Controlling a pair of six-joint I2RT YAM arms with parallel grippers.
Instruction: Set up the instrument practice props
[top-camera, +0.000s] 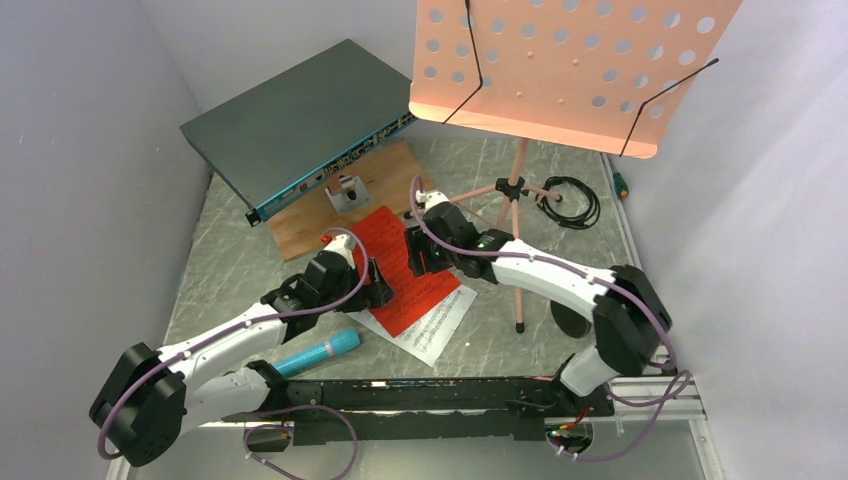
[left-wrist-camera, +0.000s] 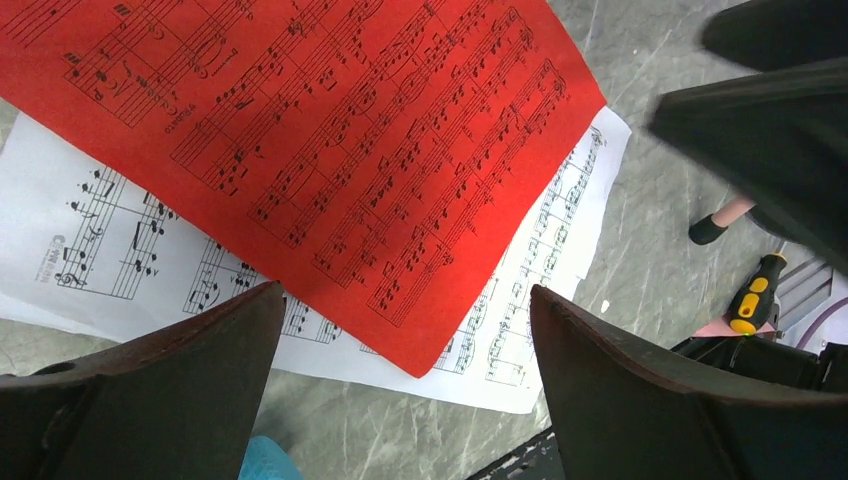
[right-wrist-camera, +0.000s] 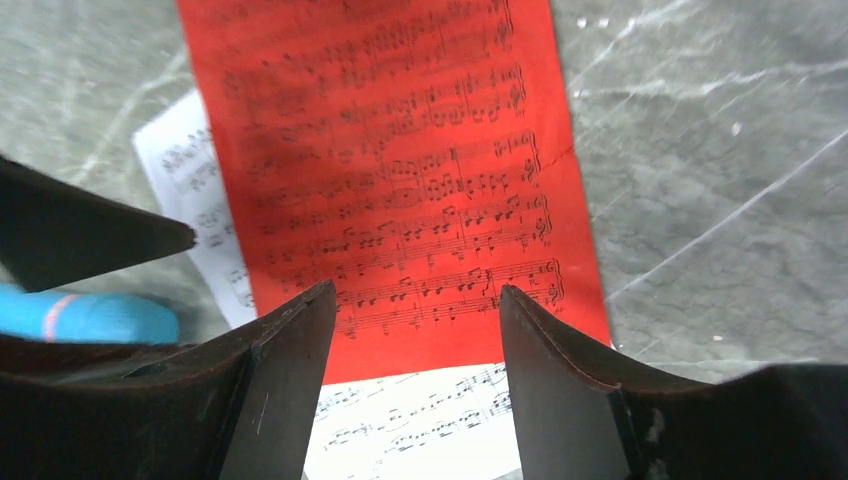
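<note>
L hand (top-camera: 377, 284) spread wide, R hand (top-camera: 422, 256) part-spread - both empty, over the sheets mid-bench (top-camera: 228, 250). Red music page (top-camera: 388, 233) lies atop white page (top-camera: 437, 330); cyan mic (top-camera: 318, 352) near left - pink music stand (top-camera: 560, 70) upright, far right.

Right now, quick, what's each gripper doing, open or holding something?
Left gripper: jaws open wide, holding nothing.
Right gripper: jaws open over the red page, holding nothing.
</note>
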